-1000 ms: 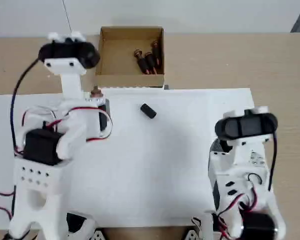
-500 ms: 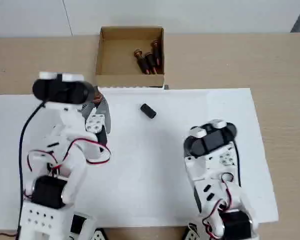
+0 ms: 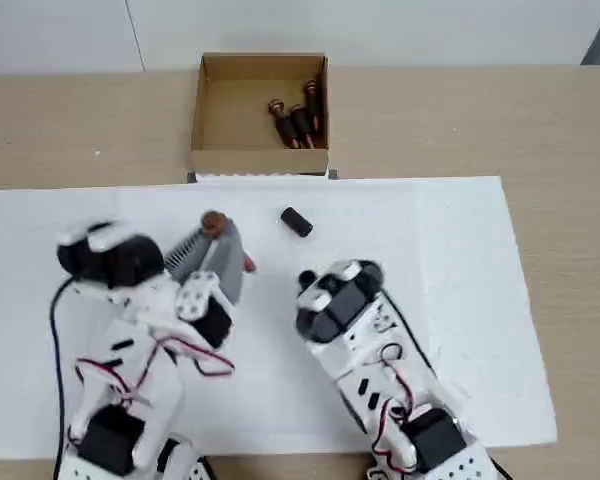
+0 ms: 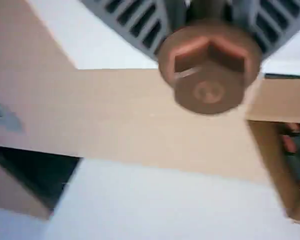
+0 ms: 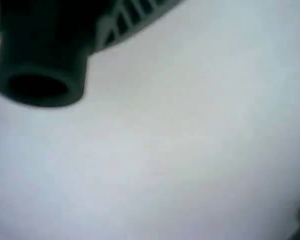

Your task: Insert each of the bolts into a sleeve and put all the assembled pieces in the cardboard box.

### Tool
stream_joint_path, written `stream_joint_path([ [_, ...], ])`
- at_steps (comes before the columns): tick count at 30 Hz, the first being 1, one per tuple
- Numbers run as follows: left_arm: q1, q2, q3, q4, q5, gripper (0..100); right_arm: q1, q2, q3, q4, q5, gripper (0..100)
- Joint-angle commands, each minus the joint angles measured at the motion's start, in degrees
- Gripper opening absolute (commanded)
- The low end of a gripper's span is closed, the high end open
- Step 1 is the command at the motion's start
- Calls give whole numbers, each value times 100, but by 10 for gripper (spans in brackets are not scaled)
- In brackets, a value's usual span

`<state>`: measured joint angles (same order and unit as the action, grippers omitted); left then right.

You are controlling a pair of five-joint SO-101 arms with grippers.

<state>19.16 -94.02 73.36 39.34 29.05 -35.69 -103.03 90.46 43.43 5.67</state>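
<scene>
Left gripper (image 3: 218, 250): is pinching a bolt (image 4: 210, 67), head outward.
Right gripper (image 3: 308, 282): is clamping a black sleeve (image 5: 40, 60).
Spare sleeve (image 3: 296, 222): is lying just ahead, between both grippers.
Box (image 3: 212, 110): is sitting beyond, holding assembled pieces (image 3: 295, 120).

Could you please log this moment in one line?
left claw: holding bolt | right claw: holding sleeve | loose sleeve: on sheet | box: assembled pieces inside

Left arm (image 3: 140, 340) sits folded low and leans toward the middle, left gripper (image 3: 217, 250) clamped on a bolt (image 4: 210, 70). Right arm (image 3: 375, 375) angles inward too, wrist tipped down, right gripper (image 3: 309, 284) pinching a sleeve (image 5: 40, 65).
</scene>
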Motion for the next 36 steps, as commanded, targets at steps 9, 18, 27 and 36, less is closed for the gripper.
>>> stream_joint_path([
  [9,378,-958,681,-299,422,5,-725,-22,-62,-224,53,3],
  [18,378,-958,699,-308,422,5,-743,-22,-220,-646,88,3],
  [27,387,-941,796,-308,422,5,-752,-22,-334,-673,404,3],
  [36,818,-958,1059,-290,422,5,-752,-22,-457,-673,492,3],
])
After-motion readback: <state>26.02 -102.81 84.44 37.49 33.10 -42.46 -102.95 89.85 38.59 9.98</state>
